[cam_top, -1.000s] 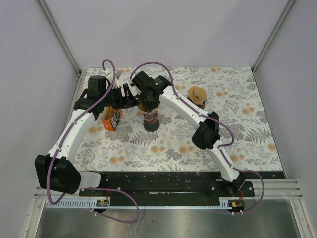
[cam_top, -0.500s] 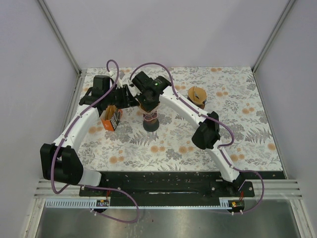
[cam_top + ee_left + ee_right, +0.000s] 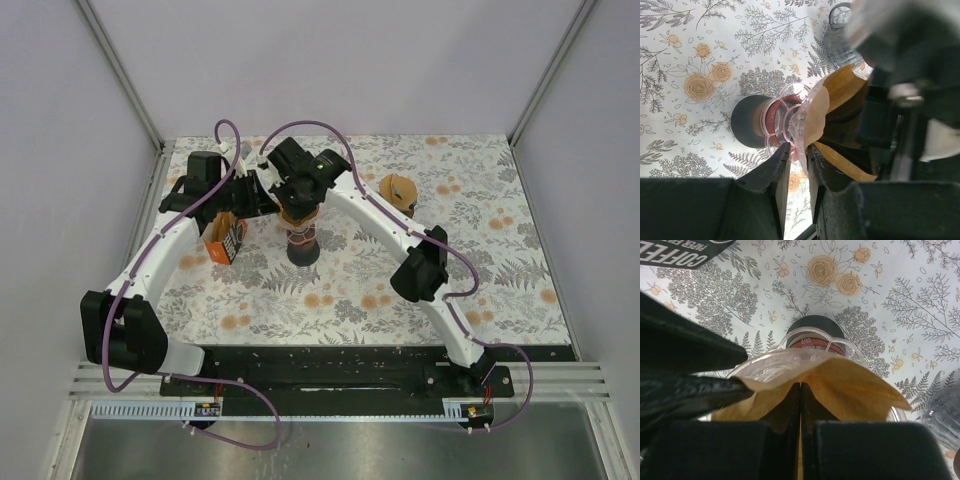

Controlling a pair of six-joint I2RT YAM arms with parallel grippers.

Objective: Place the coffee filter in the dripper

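As the two white arms reach up from their bases at the bottom of the overhead view, they meet left of centre over the floral-printed tablecloth (image 3: 480, 250). In the right wrist view, the right gripper (image 3: 800, 387) fills the lower frame, its black fingers pressed almost together on a fold of the brown paper coffee filter (image 3: 850, 385). The filter fans out to either side of the fingers and spreads across the mouth of the clear plastic dripper with a red band (image 3: 812, 342); how deep it sits cannot be told. Beneath the dripper is a round black base (image 3: 812, 321), standing on the cloth.

From the left wrist view, the left gripper (image 3: 799, 150) comes in from the bottom of the frame, its fingers closed narrowly on the dripper's clear rim, with the edge of the filter just beside them. A clear glass vessel (image 3: 837, 40) lies blurred at the upper right.

Further out in the overhead view, an orange and black box of coffee filters (image 3: 226, 238) stands just left of the dripper, and a small brown object (image 3: 399, 192) sits to the right, well apart from it.
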